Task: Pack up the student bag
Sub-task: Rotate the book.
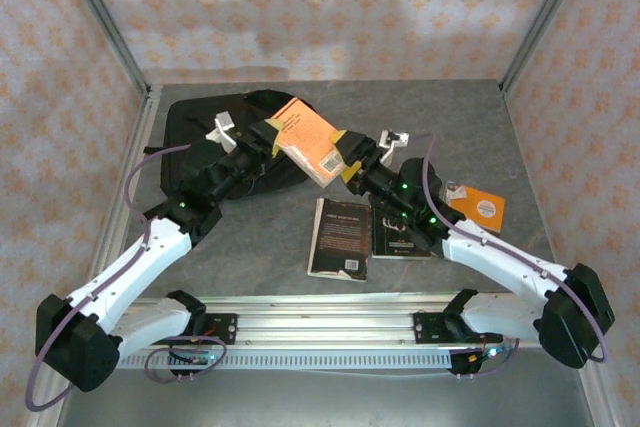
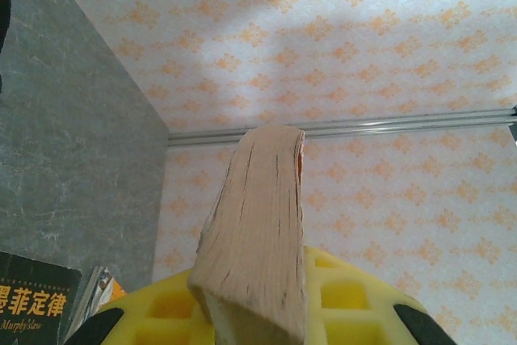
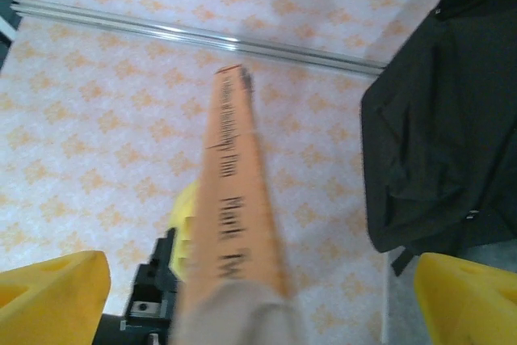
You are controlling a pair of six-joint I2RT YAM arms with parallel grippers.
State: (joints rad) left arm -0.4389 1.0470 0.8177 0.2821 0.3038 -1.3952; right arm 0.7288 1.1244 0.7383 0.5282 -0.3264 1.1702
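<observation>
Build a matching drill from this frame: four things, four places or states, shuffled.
1 orange book
2 student bag
3 right tool
4 black books

a lying flat on the table, centre
b open, a finger on either side of the book's spine
c raised, gripped in the left tool
d far left of the table

Pairs: 1-c, 2-d, 3-b, 4-a

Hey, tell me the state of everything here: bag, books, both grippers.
Bag: lying on table, zip unclear.
Orange book: lifted, tilted, in left gripper.
Left gripper: shut on orange book.
Right gripper: open, either side of that book.
Left black book: closed, flat on table.
Right black book: closed, flat.
Small orange book: flat on table.
</observation>
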